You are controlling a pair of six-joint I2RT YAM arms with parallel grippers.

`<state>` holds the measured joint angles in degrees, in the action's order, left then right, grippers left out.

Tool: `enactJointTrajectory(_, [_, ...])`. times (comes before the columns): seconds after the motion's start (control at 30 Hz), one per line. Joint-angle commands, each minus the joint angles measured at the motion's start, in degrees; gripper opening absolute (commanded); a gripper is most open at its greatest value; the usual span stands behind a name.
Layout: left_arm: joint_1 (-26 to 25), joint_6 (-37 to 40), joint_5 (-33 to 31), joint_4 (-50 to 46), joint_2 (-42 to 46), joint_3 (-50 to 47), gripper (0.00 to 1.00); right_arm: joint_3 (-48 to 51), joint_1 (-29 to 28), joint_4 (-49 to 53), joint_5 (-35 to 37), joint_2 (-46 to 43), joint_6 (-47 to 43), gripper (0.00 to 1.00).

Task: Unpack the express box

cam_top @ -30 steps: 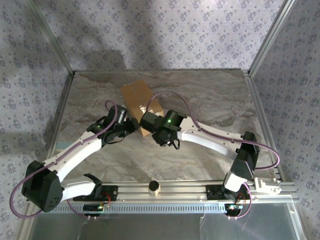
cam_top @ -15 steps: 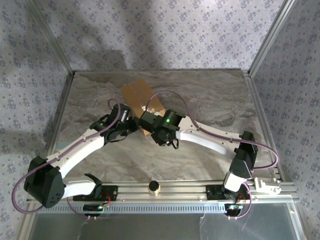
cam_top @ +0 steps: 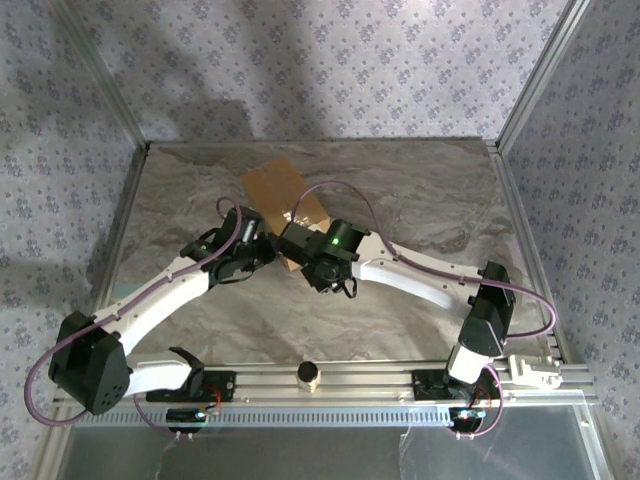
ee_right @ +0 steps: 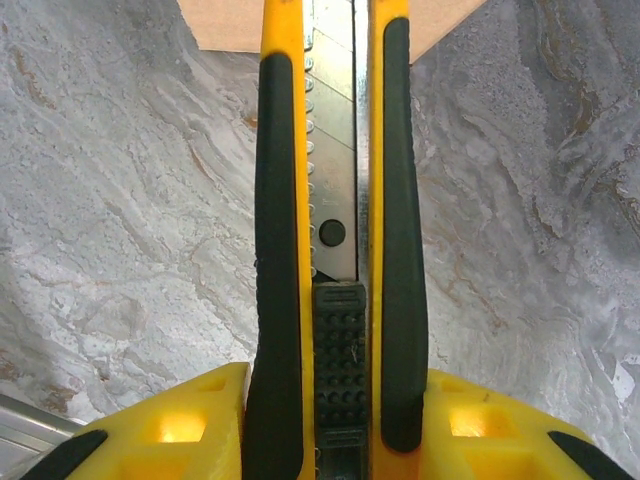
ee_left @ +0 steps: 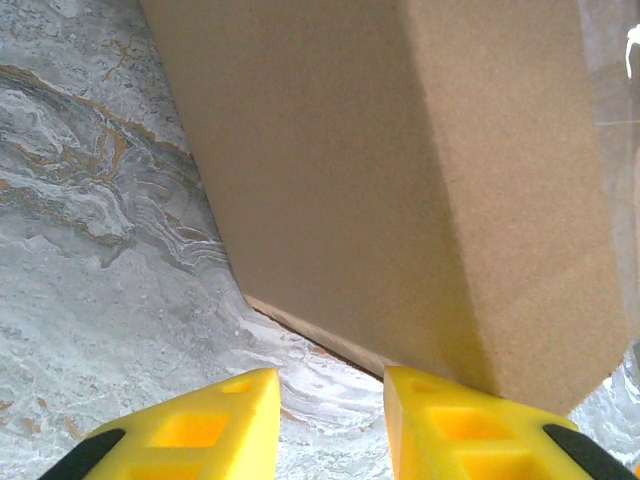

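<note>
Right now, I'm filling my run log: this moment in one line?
left gripper open at express box corner | right gripper shut on utility knife | blade toward box

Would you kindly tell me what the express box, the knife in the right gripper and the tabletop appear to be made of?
Express box: matte tan cardboard with a grainy, fibrous face; glossy clear tape along one edge.
Knife: yellow body that looks like hard plastic, black grips that are probably rubber, and a grey segmented metal blade.
Tabletop: grey marble-style veining; real stone or printed laminate, I cannot tell.
</note>
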<state>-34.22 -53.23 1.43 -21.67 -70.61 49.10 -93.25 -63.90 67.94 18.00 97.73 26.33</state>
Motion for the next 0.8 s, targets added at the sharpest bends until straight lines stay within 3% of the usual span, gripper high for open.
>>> enactJointTrajectory(0.0, [-2.0,0.6,3.6,3.7,-1.5,1.8,0.33,-2.2,-4.1,-7.1,-11.5,1.7,-5.8,0.00])
enactJointTrajectory(0.77, [-2.0,0.8,3.4,3.7,-1.6,2.4,0.33,-2.4,-6.6,-9.6,-14.1,1.9,-7.2,0.00])
